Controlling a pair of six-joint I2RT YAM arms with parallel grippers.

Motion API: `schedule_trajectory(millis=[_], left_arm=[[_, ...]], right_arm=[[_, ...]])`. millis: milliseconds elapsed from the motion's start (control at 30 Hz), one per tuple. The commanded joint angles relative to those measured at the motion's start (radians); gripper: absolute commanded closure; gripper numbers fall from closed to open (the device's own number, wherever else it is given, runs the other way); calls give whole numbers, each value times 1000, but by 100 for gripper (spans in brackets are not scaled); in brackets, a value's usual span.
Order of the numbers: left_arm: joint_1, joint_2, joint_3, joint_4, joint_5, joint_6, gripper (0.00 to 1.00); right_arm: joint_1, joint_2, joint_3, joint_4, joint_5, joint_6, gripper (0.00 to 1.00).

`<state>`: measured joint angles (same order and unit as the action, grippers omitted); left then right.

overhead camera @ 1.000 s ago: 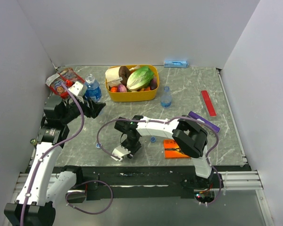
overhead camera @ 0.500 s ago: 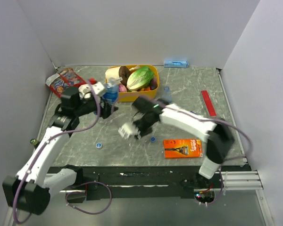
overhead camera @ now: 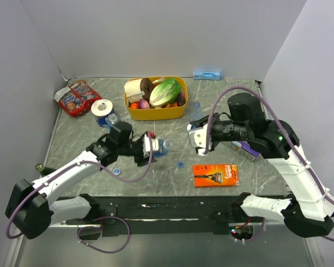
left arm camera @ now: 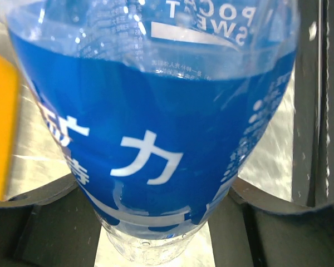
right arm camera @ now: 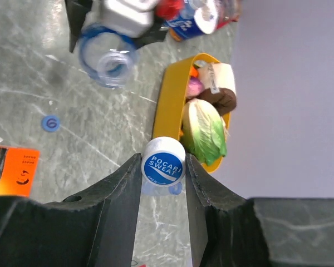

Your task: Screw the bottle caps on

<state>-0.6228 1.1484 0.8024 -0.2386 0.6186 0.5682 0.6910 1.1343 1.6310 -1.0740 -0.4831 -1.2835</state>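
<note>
A second ago the left gripper (overhead camera: pixel 149 146) was up by the back-left corner of the desk (overhead camera: pixel 239 111), and the right arm was folded low over the near middle. Now the left gripper is clamped round a bottle (left arm camera: pixel 150 128) and has brought it out to the middle of the desk, tipped over with its open mouth (right arm camera: pixel 112 58) towards the right side. The right gripper (right arm camera: pixel 162 169) has swung up and to the right of it, pinching a cap (right arm camera: pixel 163 160) between its fingers. Cap and mouth are still well apart, so I'd say the pair is only lined up for threading, with no screwing begun.

Two loose caps (overhead camera: pixel 180 164) lie towards the near edge – one near the middle, the other (overhead camera: pixel 116 172) further left.

The held cap reads "POCARI SWEAT" in white on blue. The bottle's blue label shows the same words mirror-reversed near its top, plus white Japanese characters. The orange pack (overhead camera: pixel 215 174) near the front edge has print I can't make out.
</note>
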Motion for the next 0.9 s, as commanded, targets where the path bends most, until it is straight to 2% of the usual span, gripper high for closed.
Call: schedule_trajectory(millis=[0,133,267,467,867], left_arm=[[-49,-81,-104,136,-80,139,99],[-57,-82,-108,139,-92,108,99],[-68,-108,-127,157,-108,124,99],[-68,-111,-127,151,-137,174,99],[-68,-87,-95,191,-135,177,99]], right_arm=[[44,59,-25,-49,5,-34,77],[152,90,-54,-66,29,-69,76],[194,123,-85,-50,38,-82,75],[209,186,-46,-34,41,-76,74],[245,173,-92,20,47,-57,74]])
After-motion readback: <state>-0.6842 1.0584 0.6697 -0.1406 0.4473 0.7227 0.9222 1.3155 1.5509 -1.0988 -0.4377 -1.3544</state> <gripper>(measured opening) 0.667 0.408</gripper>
